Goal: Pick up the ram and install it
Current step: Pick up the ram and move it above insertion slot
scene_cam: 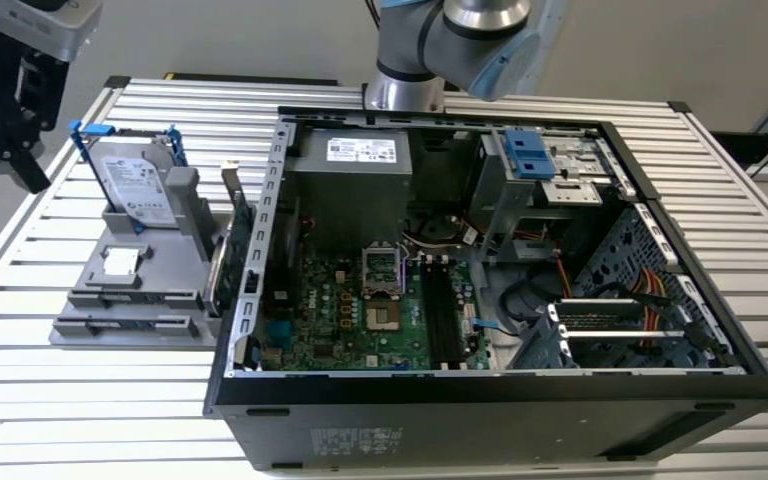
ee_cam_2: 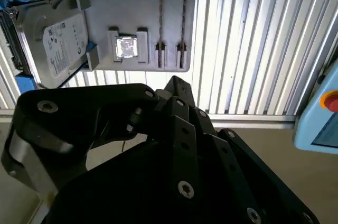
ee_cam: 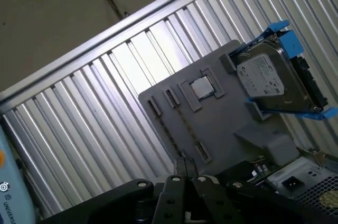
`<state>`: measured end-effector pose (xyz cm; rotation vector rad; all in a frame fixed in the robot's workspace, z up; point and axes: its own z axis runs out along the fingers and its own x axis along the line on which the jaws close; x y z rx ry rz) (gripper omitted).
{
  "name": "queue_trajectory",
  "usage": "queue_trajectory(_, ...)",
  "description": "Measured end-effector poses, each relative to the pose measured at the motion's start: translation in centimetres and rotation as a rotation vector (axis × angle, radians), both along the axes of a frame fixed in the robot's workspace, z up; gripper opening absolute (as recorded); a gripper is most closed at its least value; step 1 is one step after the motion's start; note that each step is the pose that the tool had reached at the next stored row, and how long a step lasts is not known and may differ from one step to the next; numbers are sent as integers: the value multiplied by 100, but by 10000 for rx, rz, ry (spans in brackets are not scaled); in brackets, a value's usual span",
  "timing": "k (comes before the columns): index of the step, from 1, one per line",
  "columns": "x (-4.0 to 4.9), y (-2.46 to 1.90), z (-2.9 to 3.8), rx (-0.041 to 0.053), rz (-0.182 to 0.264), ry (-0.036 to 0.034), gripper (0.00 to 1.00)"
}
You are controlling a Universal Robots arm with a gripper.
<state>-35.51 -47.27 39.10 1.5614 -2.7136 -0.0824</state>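
1. Hanging above the counter (scene_cam: 11,300) at the exterior view's left, well apart from the open computer case (scene_cam: 491,400), the hand (ee_cam: 184,165) has its pads together with nothing between them.
2. The grey holder's (ee_cam_2: 132,7) two long slots (ee_cam_2: 160,18) each hold a thin ram stick. The dark sockets (scene_cam: 444,310) on the motherboard (scene_cam: 344,310) look empty.
3. The main risk, as I judge it: the hand could go for the wrong part. The green card (scene_cam: 219,275) standing between holder and case is the likeliest mix-up.
4. The hard drive (ee_cam_2: 58,44) stands tall beside the slots, and the case wall rises just past the card. A careless descent could clip either.
5. A stick seated askew could jam or bend in its socket.
6. The exterior view gives the case interior and the hand's distance from it. Both wrist views give the holder's slots and square chip (ee_cam_2: 127,47) from above, and the first wrist view gives the pads.
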Motion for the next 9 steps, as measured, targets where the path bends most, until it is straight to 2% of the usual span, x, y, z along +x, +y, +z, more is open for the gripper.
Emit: queue_trajectory(9,0,0,0,0,1385,0,0)
